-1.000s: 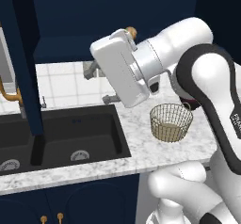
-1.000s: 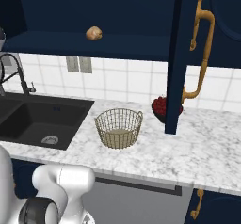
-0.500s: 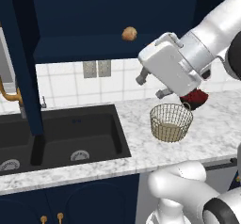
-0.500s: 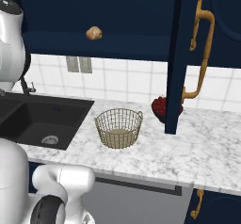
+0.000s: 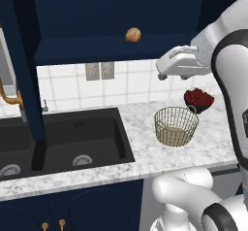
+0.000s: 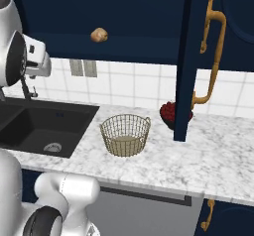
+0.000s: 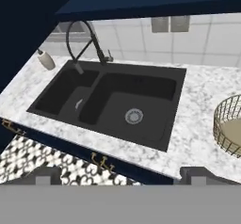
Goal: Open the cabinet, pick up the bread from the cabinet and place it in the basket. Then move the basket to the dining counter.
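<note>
The cabinet (image 5: 97,16) stands open, its left door (image 5: 23,60) edge-on and its right door (image 6: 194,56) swung out with a brass handle. The bread (image 5: 133,34) (image 6: 99,34) lies on the cabinet's bottom shelf. Below it on the marble counter sits the wire basket (image 5: 176,125) (image 6: 125,134) (image 7: 230,126), with nothing in it. My gripper (image 5: 163,73) hovers to the right of and below the bread, clear of the basket, pointing left toward the sink. Its fingertips (image 7: 47,176) stand far apart in the hand view, so the gripper (image 7: 122,178) is open and holds nothing.
A black double sink (image 5: 68,138) (image 7: 113,103) with a dark faucet (image 7: 82,35) takes up the counter's left. A dark red object (image 5: 198,99) (image 6: 170,113) sits behind the basket near the right door. Outlets (image 5: 99,71) dot the tiled wall.
The arm has swung right and up, away from the left camera, uncovering the bread. The hand has levelled out to point left. Basket and bread have stayed put.
</note>
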{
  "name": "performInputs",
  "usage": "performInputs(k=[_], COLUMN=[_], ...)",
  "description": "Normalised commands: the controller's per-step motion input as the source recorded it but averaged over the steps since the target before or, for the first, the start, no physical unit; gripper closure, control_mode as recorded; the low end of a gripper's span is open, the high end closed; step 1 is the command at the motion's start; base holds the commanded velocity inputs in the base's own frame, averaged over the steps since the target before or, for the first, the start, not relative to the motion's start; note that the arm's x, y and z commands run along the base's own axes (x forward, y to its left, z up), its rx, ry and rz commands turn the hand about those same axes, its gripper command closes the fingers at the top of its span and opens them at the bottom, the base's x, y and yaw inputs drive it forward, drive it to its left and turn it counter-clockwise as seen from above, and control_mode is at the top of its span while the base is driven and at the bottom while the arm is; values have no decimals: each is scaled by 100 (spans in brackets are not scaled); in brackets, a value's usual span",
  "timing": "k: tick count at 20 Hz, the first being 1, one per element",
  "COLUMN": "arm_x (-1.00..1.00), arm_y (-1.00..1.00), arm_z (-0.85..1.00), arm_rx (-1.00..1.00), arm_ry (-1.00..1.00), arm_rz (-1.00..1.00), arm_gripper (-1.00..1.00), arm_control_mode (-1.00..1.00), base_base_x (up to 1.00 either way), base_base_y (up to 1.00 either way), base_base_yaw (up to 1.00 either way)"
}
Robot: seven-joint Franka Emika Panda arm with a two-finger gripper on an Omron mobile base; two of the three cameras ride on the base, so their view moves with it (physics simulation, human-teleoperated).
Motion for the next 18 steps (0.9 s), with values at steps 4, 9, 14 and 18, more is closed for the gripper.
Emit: performInputs(k=[4, 9, 14, 18], arm_x=[93, 76, 51, 70], arm_y=[-5, -11, 0, 0], arm_z=[16, -6, -3, 48], arm_rx=[-7, -1, 0, -2], arm_ry=[-8, -29, -41, 17], arm_rz=[-9, -21, -22, -15], arm_gripper=[-100, -100, -100, -100], arm_control_mode=[-100, -100, -100, -100], base_base_x=[0, 0, 0, 0], base_base_y=[0, 0, 0, 0], base_base_yaw=[0, 0, 0, 0])
